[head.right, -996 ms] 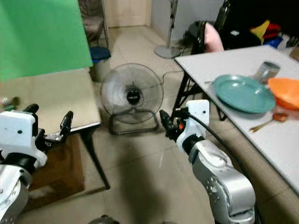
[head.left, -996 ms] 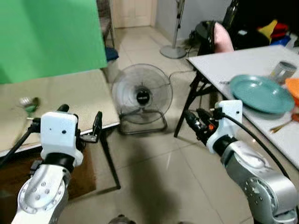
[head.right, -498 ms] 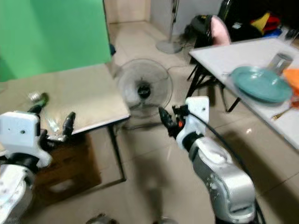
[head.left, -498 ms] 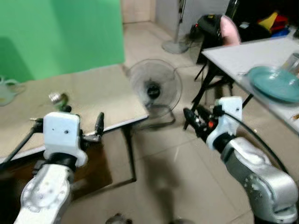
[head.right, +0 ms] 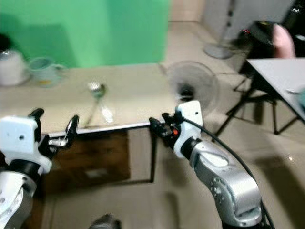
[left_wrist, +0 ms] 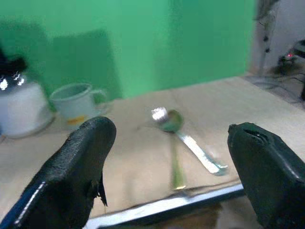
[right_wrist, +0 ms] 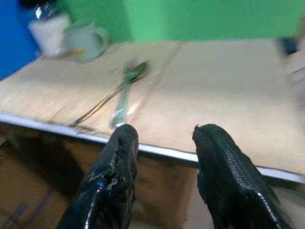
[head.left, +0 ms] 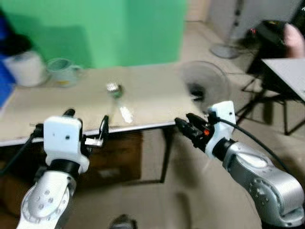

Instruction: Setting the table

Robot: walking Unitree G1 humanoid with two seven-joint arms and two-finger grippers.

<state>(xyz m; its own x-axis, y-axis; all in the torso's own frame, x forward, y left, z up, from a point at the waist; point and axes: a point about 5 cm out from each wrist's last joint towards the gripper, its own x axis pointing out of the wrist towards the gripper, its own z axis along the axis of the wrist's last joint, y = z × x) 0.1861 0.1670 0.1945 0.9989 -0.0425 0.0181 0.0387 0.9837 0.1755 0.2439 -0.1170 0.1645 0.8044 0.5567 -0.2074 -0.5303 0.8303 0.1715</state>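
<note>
View swung left versus a second ago: white desk with plate and bowl mostly gone from frame, beige desk [head.left: 71, 114] now dead ahead. Camera motion, not object motion; frames slightly blurred.

Now ahead of both sets of fingers: cutlery cluster on the beige desk — green spoon [left_wrist: 172, 125], fork [right_wrist: 125, 78] beside it, its silver handle [head.left: 126, 114] lying toward the near edge. Exact overlap between them hard to tell. Pale mug [head.left: 61, 70] and white kettle [head.left: 26, 67] farther back, beyond the cutlery, up against the green backdrop [head.left: 124, 28].

Left gripper [head.left: 86, 138] held level just short of the desk's near edge, fingers [left_wrist: 81, 162] wide apart, empty. Right gripper [head.left: 188, 131] likewise just short of the edge, past the cutlery's side, fingers [right_wrist: 116, 167] apart by a narrow gap, empty.

Floor fan [head.left: 205, 88] past the desk's far corner, beyond the right fingers.

Meaning for task: looks like pickup phase, cutlery still to fetch. Nothing grasped yet. Next likely: close in, reach over the edge, left fingers best lined up on the spoon. Flat thin handles on a flat top, so probably a fiddly pinch.
</note>
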